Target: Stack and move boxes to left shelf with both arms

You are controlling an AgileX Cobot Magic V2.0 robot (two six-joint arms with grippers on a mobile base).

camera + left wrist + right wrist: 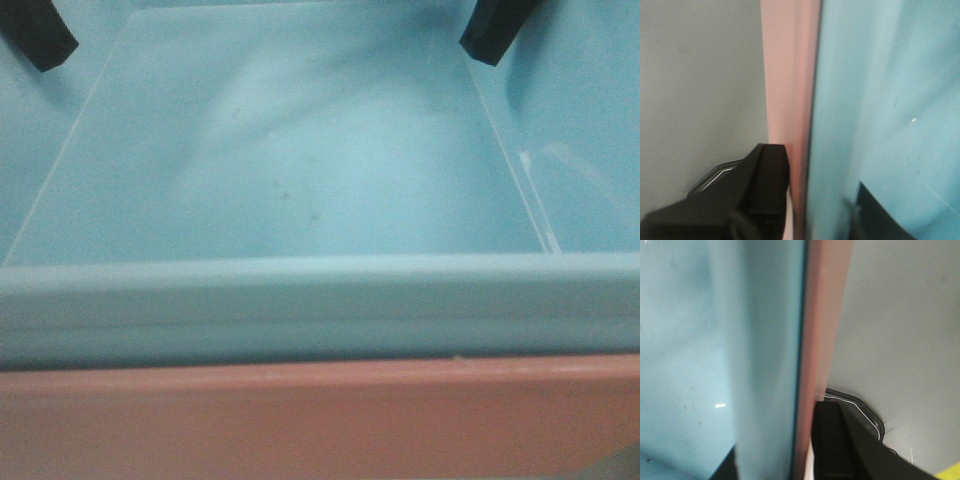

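grey surface (700, 75), plain and blurred, fills the left of the left wrist view. just right of it runs the outer wall of the pink tub (785, 65), and the blue tub (890, 90) sits nested inside, wall against wall. the left gripper (815, 170) straddles both walls: one black finger (765, 175) lies against the pink outside, the other finger (880, 215) against the blue inside, so it is clamped on the stack (320, 335).

in the front view the stack fills the frame, close to the camera, the blue rolled rim lying directly on top of the pink one. a black fingertip (35, 30) pokes in at the upper left corner and another fingertip (495, 25) at the upper right, both inside the blue tub.

in the right wrist view blue comes first, then the pink wall, then grey. the right gripper (777, 432) pinches the same two walls, its outer finger (840, 445) touching the pink side and only a dark sliver of the inner one showing at the bottom edge. a yellow patch (950, 472) sits in the lower right corner.
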